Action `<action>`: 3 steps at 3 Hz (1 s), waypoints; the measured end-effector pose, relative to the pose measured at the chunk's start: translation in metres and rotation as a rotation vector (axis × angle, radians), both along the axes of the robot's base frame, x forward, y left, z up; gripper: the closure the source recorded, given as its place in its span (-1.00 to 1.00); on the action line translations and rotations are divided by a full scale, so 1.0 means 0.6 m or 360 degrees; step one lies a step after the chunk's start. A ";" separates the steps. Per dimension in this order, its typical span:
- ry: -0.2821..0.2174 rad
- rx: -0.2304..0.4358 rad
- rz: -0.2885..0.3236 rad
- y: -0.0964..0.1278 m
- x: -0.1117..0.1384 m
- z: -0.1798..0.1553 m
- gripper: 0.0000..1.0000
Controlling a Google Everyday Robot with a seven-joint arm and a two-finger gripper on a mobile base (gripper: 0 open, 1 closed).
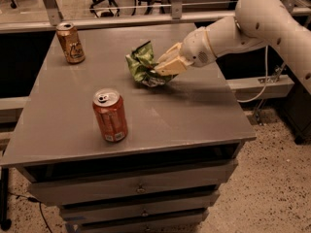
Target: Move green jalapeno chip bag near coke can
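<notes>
The green jalapeno chip bag (pixel 141 63) is crumpled and held just above the middle of the grey table (pixel 194 108). My gripper (pixel 160 68) reaches in from the right and is shut on the bag's right side. The coke can (pixel 110 115), reddish-orange with a silver top, stands upright near the table's front left. The bag hangs up and to the right of the can, about a can's height away.
A gold-brown can (pixel 71 42) stands at the table's back left corner. A metal rail (pixel 146 18) runs behind the table, with office chairs beyond it. The table has drawers (pixel 138 188) below its front edge. My white arm (pixel 257 23) spans the right side.
</notes>
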State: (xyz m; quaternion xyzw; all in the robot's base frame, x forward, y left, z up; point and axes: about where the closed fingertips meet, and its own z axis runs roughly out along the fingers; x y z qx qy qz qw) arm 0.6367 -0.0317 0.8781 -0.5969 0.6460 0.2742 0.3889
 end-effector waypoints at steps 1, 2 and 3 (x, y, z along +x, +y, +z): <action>0.0070 0.0004 0.0104 0.002 -0.064 0.012 1.00; 0.0125 0.0014 0.0173 0.008 -0.107 0.017 1.00; 0.0202 0.0010 0.0223 0.014 -0.143 0.011 0.66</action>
